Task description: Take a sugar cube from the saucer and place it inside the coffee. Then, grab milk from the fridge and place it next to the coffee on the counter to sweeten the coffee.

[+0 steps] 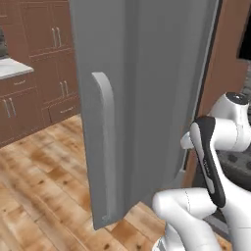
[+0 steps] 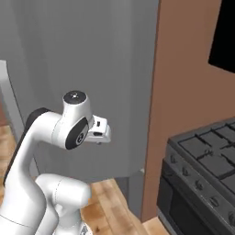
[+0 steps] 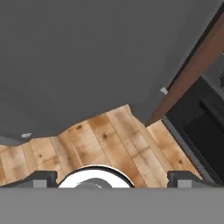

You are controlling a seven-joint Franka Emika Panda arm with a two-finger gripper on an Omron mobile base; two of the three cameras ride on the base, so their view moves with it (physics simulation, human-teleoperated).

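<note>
No brand, label or writing can be read on anything here. The fridge [image 1: 142,98] is a tall flat grey slab with a plain matte face, and its door stands slightly ajar in the left base view, swung toward the camera, with a long grey handle [image 1: 104,147] running upright at about 9 o'clock of the door's face. From the right base view the same grey front fills the upper left, met at 3 o'clock by a brown side panel [image 2: 183,114], and beyond that a black stove [image 2: 202,174] sits at 4 o'clock. The arm's wrist hangs just in front of the fridge, low on its face. In the hand view the gripper [image 3: 112,179] points down along the grey front toward the wood floor [image 3: 109,140], its two dark fingertips [image 3: 41,178] set far apart at 7 and 5 o'clock (nothing lies between them), so the jaws stand wide and empty. A corner of the counter [image 1: 12,67], white over brown cabinets [image 1: 44,54], shows at 10 o'clock in the left base view, well apart from the fridge.
</note>
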